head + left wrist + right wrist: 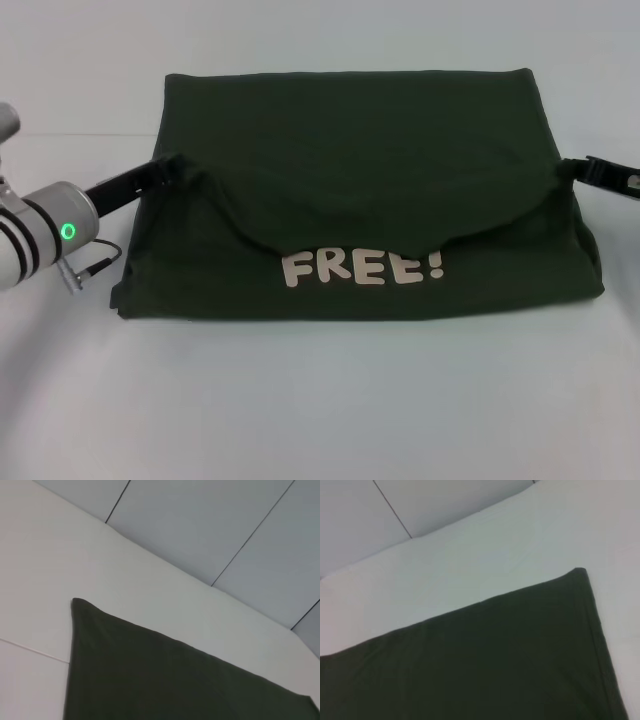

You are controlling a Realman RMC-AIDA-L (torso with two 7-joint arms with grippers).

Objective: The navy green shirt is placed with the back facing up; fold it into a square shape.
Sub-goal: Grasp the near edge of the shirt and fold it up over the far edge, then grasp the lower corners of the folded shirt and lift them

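Note:
The navy green shirt (350, 150) lies spread wide on the white table (320, 400). A top layer is folded over toward the near side. Its loose edge sags in a curve just above white "FREE!" lettering (362, 268). My left gripper (172, 167) is at the shirt's left edge, shut on a bunched corner of that layer. At the right edge my right gripper (572, 170) is shut on the opposite corner. The left wrist view shows a far corner of the shirt (165, 680) flat on the table. Another far corner of the shirt (485, 665) fills the right wrist view. Neither wrist view shows fingers.
My silver left forearm with a green light (68, 231) reaches in from the left, a thin cable (95, 262) hanging under it. Bare white tabletop lies in front of the shirt. Grey wall panels (210, 525) stand behind the table's far edge.

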